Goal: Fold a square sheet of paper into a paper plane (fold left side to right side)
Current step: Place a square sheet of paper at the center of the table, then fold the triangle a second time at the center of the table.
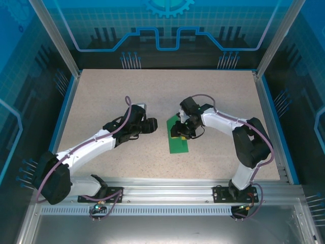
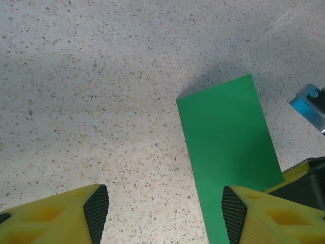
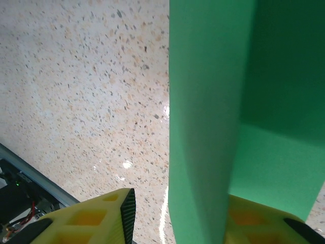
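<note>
- Jaws on the right gripper stand parted. There's a clear strip of table between the yellow finger at the left of the wrist view and the green edge.
- Between those fingers rises the sheet of paper, with one bright panel up front and a darker panel behind it. The far finger sits right against the green, but I can't say it presses.
- Over to the left gripper, and its jaws are wide apart with nothing clamped. The left-hand black pad hangs over bare speckled table, the right-hand one over the green paper.
- In that same left wrist view the paper lies flat as a long, narrow rectangle. Its lower end runs in under the right-hand pad, and a yellow finger of the other arm shows at the paper's right edge.
- From above, the right gripper is down on the upper half of the green strip, which lies a little right of the table's middle.
- The left gripper is just to the left of the paper and apart from it.
- Both arms reach in from the near edge towards the centre of the table.
</note>
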`<move>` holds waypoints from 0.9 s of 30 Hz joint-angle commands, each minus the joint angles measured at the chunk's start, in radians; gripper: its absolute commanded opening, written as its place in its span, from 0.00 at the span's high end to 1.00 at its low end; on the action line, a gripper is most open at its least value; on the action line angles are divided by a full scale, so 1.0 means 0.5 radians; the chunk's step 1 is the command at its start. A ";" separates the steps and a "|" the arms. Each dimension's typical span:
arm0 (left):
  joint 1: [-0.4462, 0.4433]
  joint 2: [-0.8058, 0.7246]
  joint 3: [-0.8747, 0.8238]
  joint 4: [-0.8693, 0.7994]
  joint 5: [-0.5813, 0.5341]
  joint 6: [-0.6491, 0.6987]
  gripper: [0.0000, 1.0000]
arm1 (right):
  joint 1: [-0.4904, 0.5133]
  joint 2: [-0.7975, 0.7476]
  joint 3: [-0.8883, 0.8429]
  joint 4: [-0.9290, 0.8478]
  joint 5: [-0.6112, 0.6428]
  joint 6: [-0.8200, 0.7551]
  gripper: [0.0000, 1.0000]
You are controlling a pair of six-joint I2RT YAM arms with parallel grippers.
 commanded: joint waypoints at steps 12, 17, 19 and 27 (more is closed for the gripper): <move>-0.633 -0.075 -0.087 0.118 0.071 0.235 0.32 | -0.240 0.232 0.298 -0.016 -0.236 -0.060 0.60; -0.885 0.227 0.107 -0.019 -0.124 0.209 0.30 | -0.270 0.252 0.327 -0.029 -0.259 -0.072 0.60; -0.950 0.367 0.222 -0.110 -0.199 0.218 0.30 | -0.277 0.255 0.327 -0.032 -0.276 -0.073 0.60; -1.027 0.860 0.718 -0.449 -0.361 0.246 0.27 | -0.287 0.262 0.312 -0.020 -0.303 -0.072 0.60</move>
